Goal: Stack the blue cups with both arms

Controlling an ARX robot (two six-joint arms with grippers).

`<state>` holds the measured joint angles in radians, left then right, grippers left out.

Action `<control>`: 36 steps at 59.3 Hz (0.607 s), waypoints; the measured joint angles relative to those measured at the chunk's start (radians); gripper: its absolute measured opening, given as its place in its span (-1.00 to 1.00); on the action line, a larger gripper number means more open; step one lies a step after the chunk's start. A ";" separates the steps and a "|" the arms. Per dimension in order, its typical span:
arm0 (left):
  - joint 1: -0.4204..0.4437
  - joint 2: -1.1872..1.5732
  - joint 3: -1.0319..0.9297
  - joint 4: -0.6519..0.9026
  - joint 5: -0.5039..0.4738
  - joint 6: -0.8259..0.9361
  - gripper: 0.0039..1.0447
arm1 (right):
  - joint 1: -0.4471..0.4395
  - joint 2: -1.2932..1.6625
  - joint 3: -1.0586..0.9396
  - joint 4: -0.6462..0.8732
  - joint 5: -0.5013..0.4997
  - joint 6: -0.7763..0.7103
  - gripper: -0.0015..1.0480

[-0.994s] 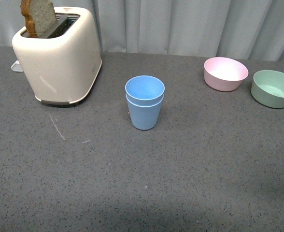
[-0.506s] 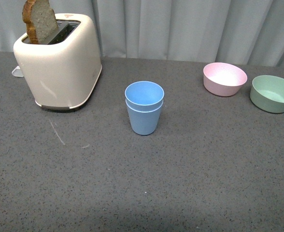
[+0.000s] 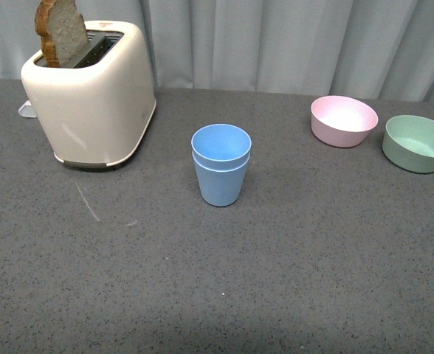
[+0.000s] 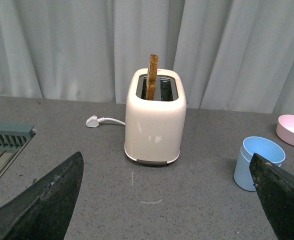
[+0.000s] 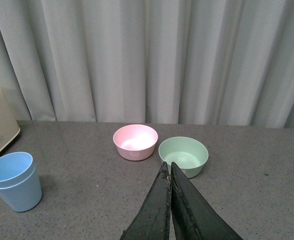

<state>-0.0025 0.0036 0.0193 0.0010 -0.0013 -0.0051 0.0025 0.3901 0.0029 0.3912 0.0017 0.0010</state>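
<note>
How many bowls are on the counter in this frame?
2. The pink bowl sits at the back right, and the green bowl stands just right of it, slightly nearer the robot. The right wrist view shows the same pair, and no others are visible.

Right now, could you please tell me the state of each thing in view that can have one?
Blue cups: nested one inside the other, upright, free of both arms.
Toaster: upright, one bread slice standing up out of a slot.
Toaster plug: lying loose on the table.
Pink bowl: upright, empty.
Green bowl: upright, empty.
Left tool: open, holding nothing.
Right tool: shut, holding nothing.
</note>
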 joint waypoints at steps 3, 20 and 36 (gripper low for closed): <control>0.000 0.000 0.000 0.000 0.000 0.000 0.88 | 0.000 -0.023 0.000 -0.023 0.000 0.000 -0.98; 0.000 0.000 0.000 0.000 0.000 0.000 0.88 | 0.000 -0.146 0.000 -0.143 0.000 0.000 -0.98; 0.000 0.000 0.000 0.000 0.000 0.000 0.88 | 0.000 -0.212 0.000 -0.209 0.000 0.000 -0.98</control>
<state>-0.0025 0.0036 0.0193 0.0010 -0.0013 -0.0051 0.0025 0.1780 0.0029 0.1818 0.0013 0.0010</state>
